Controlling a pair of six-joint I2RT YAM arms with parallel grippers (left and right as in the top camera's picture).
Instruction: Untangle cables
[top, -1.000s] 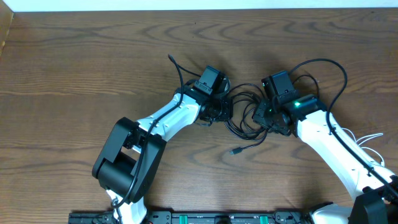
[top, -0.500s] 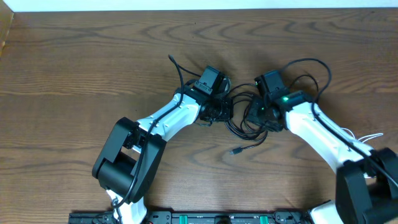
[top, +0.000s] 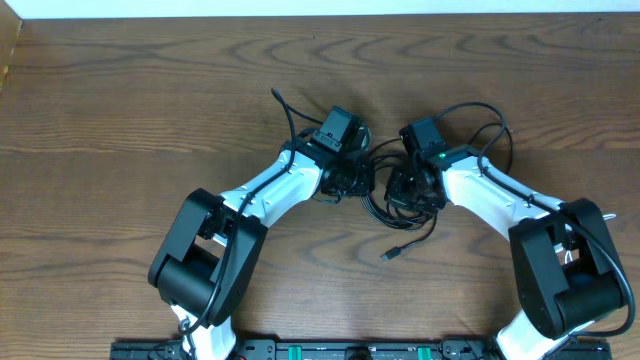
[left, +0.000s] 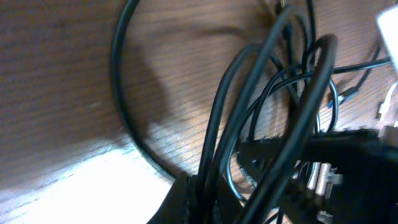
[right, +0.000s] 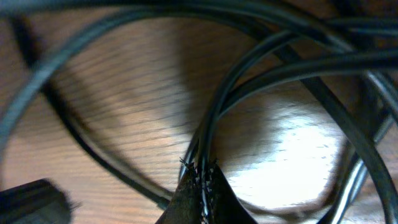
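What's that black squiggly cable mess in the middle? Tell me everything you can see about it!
The black cables are thin, smooth-looking cords tangled into overlapping loops. They lie on the wooden table between the two arms. The fingers of the left gripper pinch several strands on one side, and those of the right gripper pinch a couple on the other. One loose end with a small plug trails toward the robot's base.

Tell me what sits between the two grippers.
A bunch of looped black cables spans the gap between the left gripper and the right gripper. The overhead view shows this best.
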